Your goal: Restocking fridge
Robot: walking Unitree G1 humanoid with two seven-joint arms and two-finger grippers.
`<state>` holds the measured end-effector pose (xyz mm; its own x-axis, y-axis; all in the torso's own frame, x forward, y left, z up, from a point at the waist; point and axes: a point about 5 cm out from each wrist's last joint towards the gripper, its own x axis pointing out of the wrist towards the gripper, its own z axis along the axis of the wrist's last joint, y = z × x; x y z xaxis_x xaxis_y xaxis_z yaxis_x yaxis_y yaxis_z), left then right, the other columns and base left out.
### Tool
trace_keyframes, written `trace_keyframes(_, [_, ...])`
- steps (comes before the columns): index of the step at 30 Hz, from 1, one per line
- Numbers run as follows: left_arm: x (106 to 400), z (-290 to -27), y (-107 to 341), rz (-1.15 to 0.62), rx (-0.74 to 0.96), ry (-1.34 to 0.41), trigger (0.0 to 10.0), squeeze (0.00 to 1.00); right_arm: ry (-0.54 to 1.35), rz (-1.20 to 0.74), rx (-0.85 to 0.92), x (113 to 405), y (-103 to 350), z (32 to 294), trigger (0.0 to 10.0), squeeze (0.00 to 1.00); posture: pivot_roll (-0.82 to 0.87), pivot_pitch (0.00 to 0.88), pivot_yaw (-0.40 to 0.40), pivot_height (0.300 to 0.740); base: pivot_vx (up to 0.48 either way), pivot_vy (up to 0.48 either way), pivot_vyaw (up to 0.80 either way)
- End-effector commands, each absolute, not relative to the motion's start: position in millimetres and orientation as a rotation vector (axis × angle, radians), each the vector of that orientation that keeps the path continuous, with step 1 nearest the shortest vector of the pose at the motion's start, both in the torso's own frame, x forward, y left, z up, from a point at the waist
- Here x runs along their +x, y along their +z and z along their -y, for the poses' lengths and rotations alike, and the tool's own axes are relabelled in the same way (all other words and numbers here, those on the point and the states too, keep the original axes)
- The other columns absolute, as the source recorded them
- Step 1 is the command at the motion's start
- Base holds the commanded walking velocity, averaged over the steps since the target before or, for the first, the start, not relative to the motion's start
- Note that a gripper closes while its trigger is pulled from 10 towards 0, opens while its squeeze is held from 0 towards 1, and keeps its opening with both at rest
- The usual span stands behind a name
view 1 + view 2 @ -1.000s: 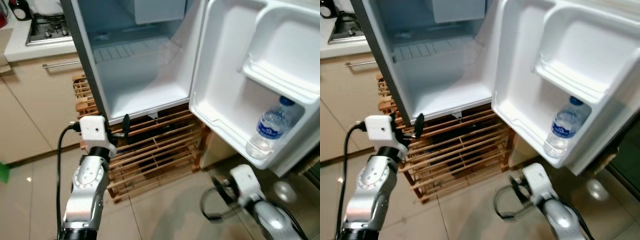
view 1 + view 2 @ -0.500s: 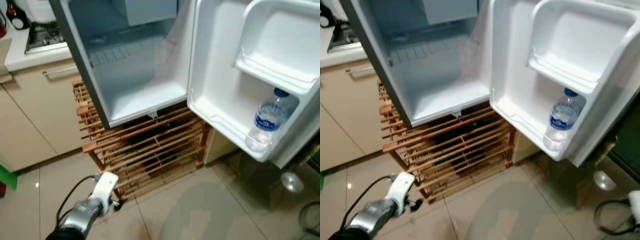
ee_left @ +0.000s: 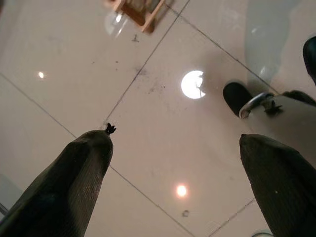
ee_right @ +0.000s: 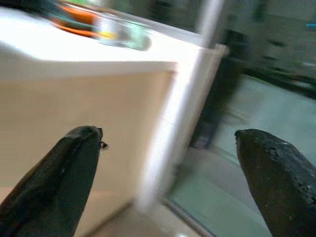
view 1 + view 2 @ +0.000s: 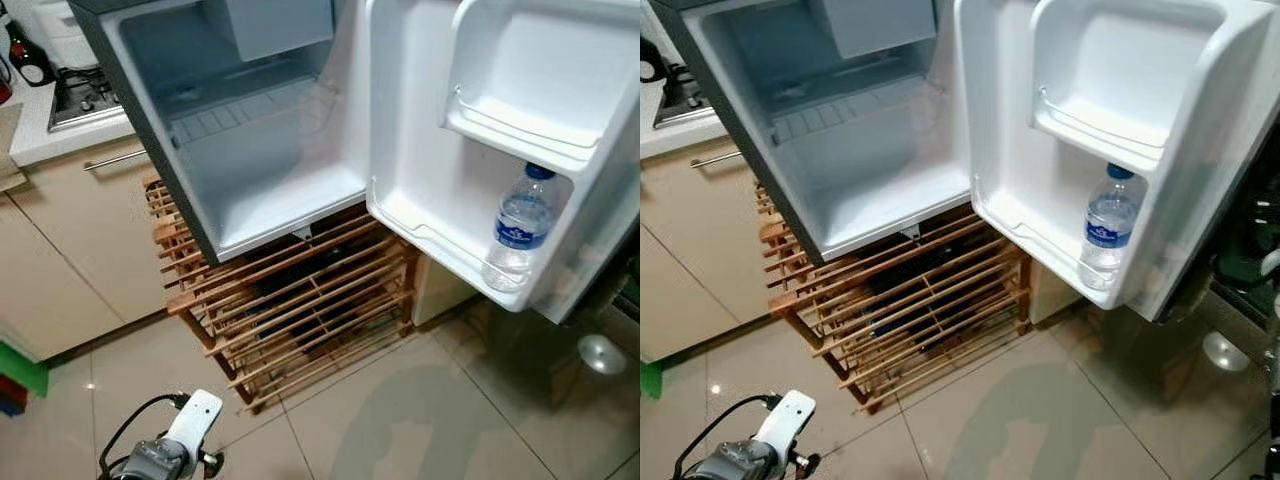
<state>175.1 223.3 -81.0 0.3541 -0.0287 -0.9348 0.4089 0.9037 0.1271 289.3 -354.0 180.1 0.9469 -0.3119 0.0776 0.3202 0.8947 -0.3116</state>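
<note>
The small fridge (image 5: 270, 160) stands open with a bare white inside. Its door (image 5: 420, 150) is swung out to the right. A clear water bottle with a blue cap and label (image 5: 515, 225) stands upright in the door's lower shelf (image 5: 440, 245). My left arm's wrist (image 5: 190, 435) hangs low at the bottom left, near the floor. In the left wrist view, my left gripper (image 3: 175, 136) is open over the pale tiles, holding nothing. In the right wrist view, my right gripper (image 4: 168, 133) is open too, facing a blurred white cabinet side.
A slatted wooden rack (image 5: 300, 300) carries the fridge. Beige kitchen cabinets (image 5: 70, 250) and a hob (image 5: 80, 95) are on the left. A green object (image 5: 20, 370) lies by the left edge. Glossy tiled floor (image 5: 450, 420) spreads in front; a round lamp reflection shines at the right.
My left arm has dropped from the fridge's lower front edge down to the floor. My right arm has gone from the bottom right. The camera has shifted, so the fridge sits further left.
</note>
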Motion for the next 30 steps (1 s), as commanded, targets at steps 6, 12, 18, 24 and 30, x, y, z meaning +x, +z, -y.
trace_keyframes(6, [174.5,-228.6,-80.2,-1.201,0.415,-0.311,10.0,0.00,-0.204,0.086,-0.313,299.7,195.4,329.5,10.0,0.00,-0.20,0.000,0.110,0.740,0.000,0.000,0.00])
trace_keyframes(12, [174.5,-228.6,-80.2,-1.201,0.415,-0.311,10.0,0.00,-0.204,0.086,-0.313,299.7,195.4,329.5,10.0,0.00,-0.20,0.000,0.110,0.740,0.000,0.000,0.00])
trace_keyframes(18, [174.5,-228.6,-80.2,-1.201,0.415,-0.311,10.0,0.00,-0.204,0.086,-0.313,299.7,195.4,329.5,10.0,0.00,-0.20,0.000,0.110,0.740,0.000,0.000,0.00])
trace_keyframes(24, [174.5,-228.6,-80.2,-1.201,0.415,-0.311,10.0,0.00,-0.204,0.086,-0.313,299.7,195.4,329.5,10.0,0.00,-0.20,0.000,0.110,0.740,0.000,0.000,0.00])
trace_keyframes(30, [174.5,-228.6,-80.2,-1.201,0.415,-0.311,10.0,0.00,-0.204,0.086,-0.313,299.7,195.4,329.5,10.0,0.00,-0.20,0.000,0.110,0.740,0.000,0.000,0.00])
